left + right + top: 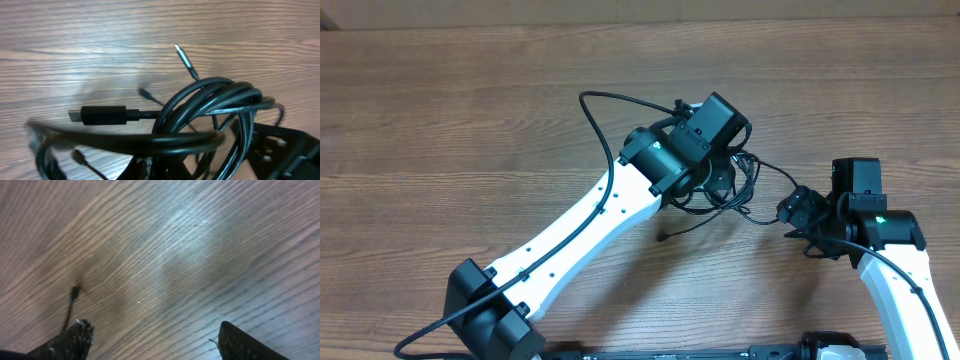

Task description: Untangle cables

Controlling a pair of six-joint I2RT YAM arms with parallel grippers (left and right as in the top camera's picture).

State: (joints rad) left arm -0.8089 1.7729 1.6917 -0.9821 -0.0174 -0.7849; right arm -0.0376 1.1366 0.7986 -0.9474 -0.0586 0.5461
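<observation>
One cables tangle (220, 95) in shut left fingers (145, 167); right fingers (75, 339) apart

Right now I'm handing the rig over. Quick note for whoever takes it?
Left tool: shut, apparently on the cables.
Right tool: open, empty, low over the wood just right of the bundle. A loose end lies near it.
Cables: all in one tangled coil. A black plug and a silver-tipped plug stick out.
Done: nothing separated yet.
Left: pull each cable free and lay them apart.
</observation>
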